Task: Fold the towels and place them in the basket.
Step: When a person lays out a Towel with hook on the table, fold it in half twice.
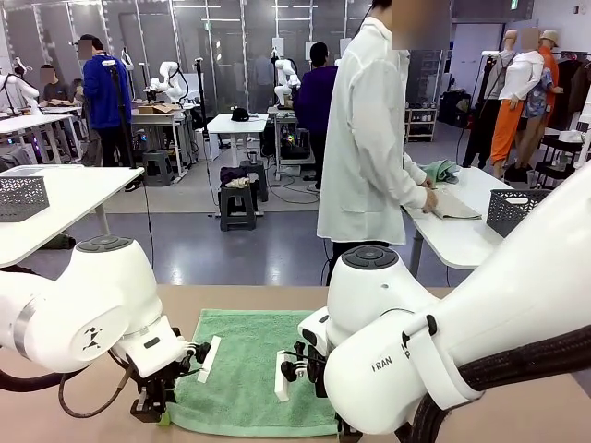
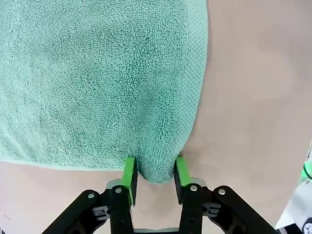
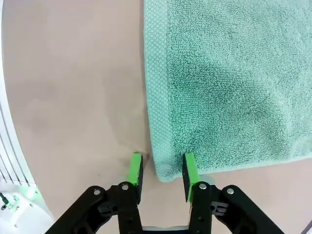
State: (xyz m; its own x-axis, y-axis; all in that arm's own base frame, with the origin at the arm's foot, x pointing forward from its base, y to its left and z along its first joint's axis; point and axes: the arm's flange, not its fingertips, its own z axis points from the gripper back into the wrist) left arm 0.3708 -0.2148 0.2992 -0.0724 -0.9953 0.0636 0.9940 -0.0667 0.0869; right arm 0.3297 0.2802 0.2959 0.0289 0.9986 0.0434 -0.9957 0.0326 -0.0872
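Left arm (image 1: pixel 88 309): was white, rounded, with a dark grey cap, lower left.
Right arm (image 1: pixel 480 305): was white, lower right.
Left gripper (image 2: pixel 155 171), right gripper (image 3: pixel 162 170): were black with green pads (image 2: pixel 129 176).
Person (image 1: pixel 365 138): wore a white coat.

The table (image 1: pixel 259 297) is lying bare along its far edge, so a gripper could be passing there. The green towel (image 1: pixel 249 369) is covering the middle by the near edge. The big left arm (image 1: pixel 92 309) and right arm (image 1: pixel 443 341) are hanging over the near edge, blocking the way on both sides of the towel.
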